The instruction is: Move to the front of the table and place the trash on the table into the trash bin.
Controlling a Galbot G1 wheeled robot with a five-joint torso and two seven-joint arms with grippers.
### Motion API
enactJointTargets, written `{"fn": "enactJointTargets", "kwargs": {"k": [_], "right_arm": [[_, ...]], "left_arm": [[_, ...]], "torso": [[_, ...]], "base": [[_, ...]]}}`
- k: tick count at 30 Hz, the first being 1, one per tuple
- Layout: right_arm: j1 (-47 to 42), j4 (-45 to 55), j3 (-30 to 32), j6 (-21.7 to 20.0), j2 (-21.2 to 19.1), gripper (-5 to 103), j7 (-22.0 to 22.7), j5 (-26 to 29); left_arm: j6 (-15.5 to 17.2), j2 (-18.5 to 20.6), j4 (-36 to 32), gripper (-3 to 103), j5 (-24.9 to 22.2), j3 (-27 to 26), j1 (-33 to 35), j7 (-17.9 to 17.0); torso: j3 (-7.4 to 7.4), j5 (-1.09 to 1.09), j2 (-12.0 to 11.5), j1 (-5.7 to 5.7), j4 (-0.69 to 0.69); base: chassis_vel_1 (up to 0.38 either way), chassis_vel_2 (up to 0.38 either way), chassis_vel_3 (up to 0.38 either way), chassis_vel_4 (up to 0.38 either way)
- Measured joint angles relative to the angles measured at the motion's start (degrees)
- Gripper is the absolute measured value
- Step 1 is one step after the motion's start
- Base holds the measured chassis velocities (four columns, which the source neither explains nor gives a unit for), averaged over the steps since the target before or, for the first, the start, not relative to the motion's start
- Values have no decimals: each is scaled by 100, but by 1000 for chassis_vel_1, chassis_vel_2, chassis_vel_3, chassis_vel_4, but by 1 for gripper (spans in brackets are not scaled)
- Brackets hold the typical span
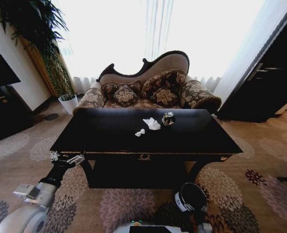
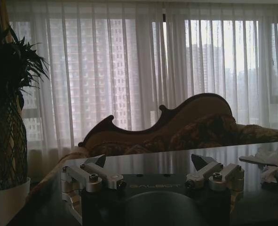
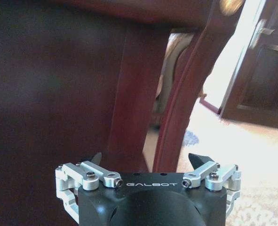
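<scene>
- The left gripper [image 1: 65, 158] was held wide open at the table's [image 1: 109, 136] front-left corner, well apart from the trash.
- Two paper wads [image 1: 151, 124] and one dark round object [image 1: 168, 119] were counted mid-table.
- The right gripper [image 3: 148, 162] was spread wide beside a table leg [image 3: 176, 113].
- One trash bin [image 1: 191, 196] was set on the carpet.

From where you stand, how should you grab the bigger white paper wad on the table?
Pinch the larger paper wad across its narrow crumpled body, coming straight down from above. It lies low on the table, clear of the smaller wad and round object. The open left gripper sits at the near-left corner.
</scene>
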Motion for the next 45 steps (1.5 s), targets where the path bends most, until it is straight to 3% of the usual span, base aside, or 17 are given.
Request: {"fn": "enactJointTargets", "kwargs": {"k": [8,13,14,23,35,45], "right_arm": [[-924,1137,314,292,454,100,-66,251],[-1438,1845,238,215,608,100,-415,925],[-1645,2168,257,213,635,100,-667,1216],[-2370,3330,443,175,610,100,-1338,2023],[-2549,4613,856,-532,169,100,-1532,2413],[-2247,5927,987,-1647,-92,100,-1390,2623]], "left_arm": [[0,0,0,100,0,0,0,0],[-2,0,1,100,0,0,0,0],[-2,0,0,100,0,0,0,0],[-2,0,0,100,0,0,0,0],[-2,0,0,100,0,0,0,0],[-2,0,0,100,0,0,0,0]], "torso": [[0,-1,0,0,0],[0,1,0,0,0],[0,1,0,0,0],[1,1,0,0,0],[1,2,0,0,0],[1,0,0,1,0]], "base": [[0,0,0,0],[0,0,0,0],[0,0,0,0],[0,0,0,0],[0,0,0,0],[0,0,0,0]]}}
